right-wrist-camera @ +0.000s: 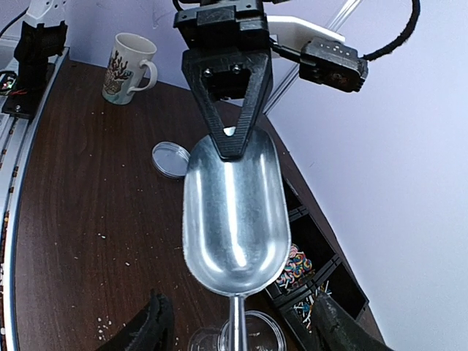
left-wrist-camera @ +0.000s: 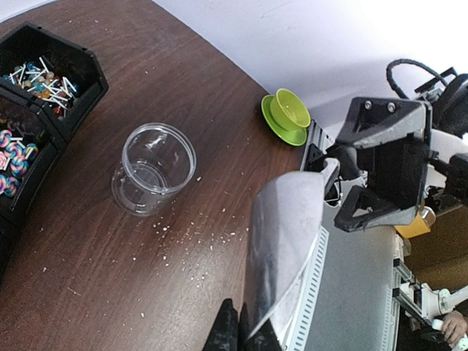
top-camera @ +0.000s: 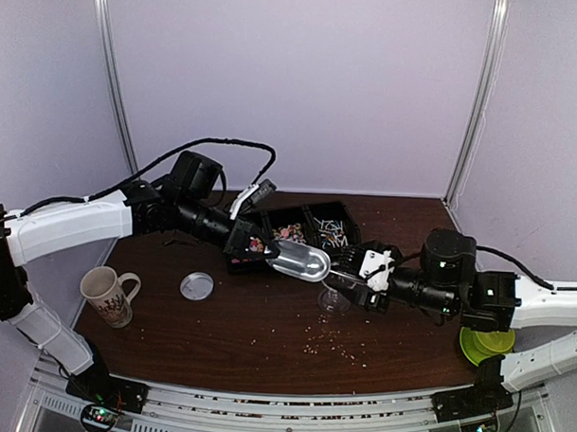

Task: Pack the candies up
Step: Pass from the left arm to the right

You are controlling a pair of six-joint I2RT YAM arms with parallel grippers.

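The candies (right-wrist-camera: 296,267) lie in black bins (top-camera: 328,213) at the back; the left wrist view shows these multicoloured candies (left-wrist-camera: 40,79) too. My left gripper (top-camera: 257,243) is shut on the front rim of a metal scoop (top-camera: 302,261), which hangs level above the table. The scoop's bowl (right-wrist-camera: 234,219) is empty. Its thin handle runs between the spread fingers (right-wrist-camera: 150,329) of my right gripper (right-wrist-camera: 241,333), which stands open and apart from the handle. A clear cup (top-camera: 335,298) stands under the handle, upright and empty (left-wrist-camera: 153,168).
A clear round lid (top-camera: 197,286) lies left of centre and a patterned mug (top-camera: 107,295) stands at the near left. A green cup on a green saucer sits by the right arm's base. Pale crumbs (top-camera: 336,343) are scattered in front of the cup.
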